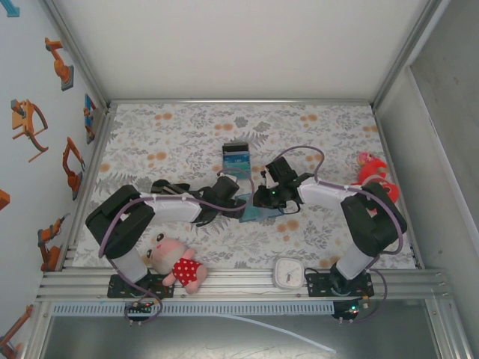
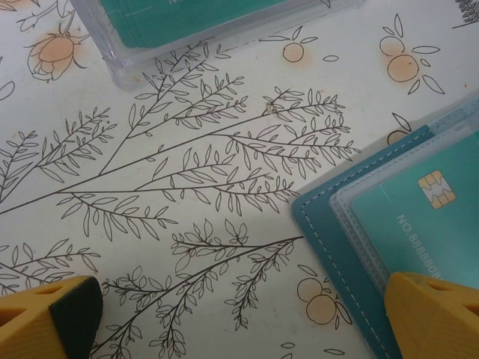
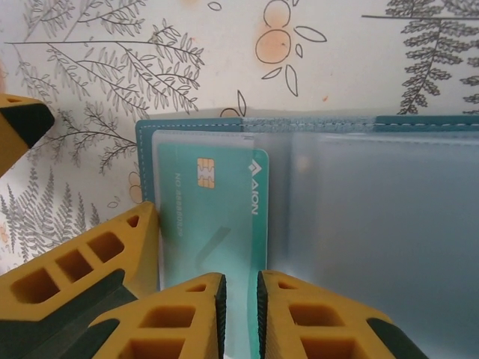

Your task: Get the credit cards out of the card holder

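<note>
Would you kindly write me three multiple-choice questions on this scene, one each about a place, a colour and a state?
1. Where is the doll? A beside the left arm's base; B at the far edge; C in the middle.
2. What colour is the card in the wallet sleeve? A red; B teal; C black.
3. How does the wallet lie? A folded shut; B standing on edge; C open flat.
Answers: 1 A, it lies by that base at the near edge. 2 B, teal shows through the clear plastic. 3 C, both inner panels face up.
</note>
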`<state>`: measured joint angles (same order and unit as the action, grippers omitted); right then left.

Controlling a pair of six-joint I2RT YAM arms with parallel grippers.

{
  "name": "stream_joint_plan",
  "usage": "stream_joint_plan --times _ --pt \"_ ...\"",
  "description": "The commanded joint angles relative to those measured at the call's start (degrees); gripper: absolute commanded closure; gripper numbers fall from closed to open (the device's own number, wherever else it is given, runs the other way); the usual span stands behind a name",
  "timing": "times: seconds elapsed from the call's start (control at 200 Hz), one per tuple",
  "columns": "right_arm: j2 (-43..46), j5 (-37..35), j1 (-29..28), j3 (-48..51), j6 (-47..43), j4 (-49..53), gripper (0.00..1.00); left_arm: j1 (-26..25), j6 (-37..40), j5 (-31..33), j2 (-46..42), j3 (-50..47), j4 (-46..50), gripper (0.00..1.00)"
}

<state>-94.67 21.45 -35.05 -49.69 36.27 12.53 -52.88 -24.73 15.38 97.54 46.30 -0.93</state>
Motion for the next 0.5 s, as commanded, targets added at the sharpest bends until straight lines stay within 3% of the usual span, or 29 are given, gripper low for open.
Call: stream_joint_plan --times 0.0,0.496 --pt "-1.20 0.34 0.32 -1.64 1.08 0.25 0.82 -0.03 0.47 0.52 0.75 0.98 2.23 0.03" --pt "-2.52 3.11 1.62 0.80 3.66 -3.95 0.84 -0.47 0.89 1.33 1.37 1.29 3.62 0.03"
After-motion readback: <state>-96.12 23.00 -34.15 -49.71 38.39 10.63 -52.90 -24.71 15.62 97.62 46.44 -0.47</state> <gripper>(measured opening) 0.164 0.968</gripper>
